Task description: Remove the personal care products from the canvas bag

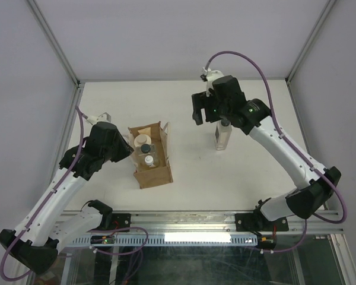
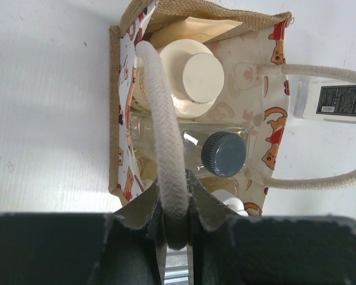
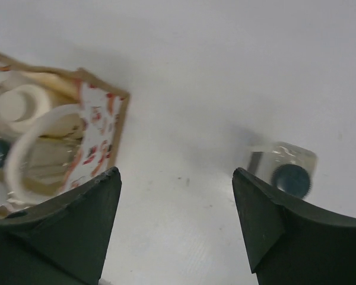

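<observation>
The brown canvas bag [image 1: 151, 157] stands open left of centre. In the left wrist view it [image 2: 121, 113] holds a cream-white round bottle [image 2: 193, 77], a clear bottle with a dark cap [image 2: 223, 154] and a small white item [image 2: 228, 200]. My left gripper [image 2: 177, 196] is shut on the bag's near white rope handle [image 2: 164, 130], at the bag's left side in the top view [image 1: 129, 146]. One clear square bottle [image 1: 223, 135] stands on the table right of the bag. My right gripper [image 1: 197, 114] is open and empty above the table between bag and bottle; its view shows the bag [image 3: 98, 127] and bottle [image 3: 288, 175].
The white table [image 1: 225, 172] is walled by grey panels with metal frame posts at the back corners. The bag's other handle [image 2: 320, 71] hangs over its right side. Purple cables loop from both arms.
</observation>
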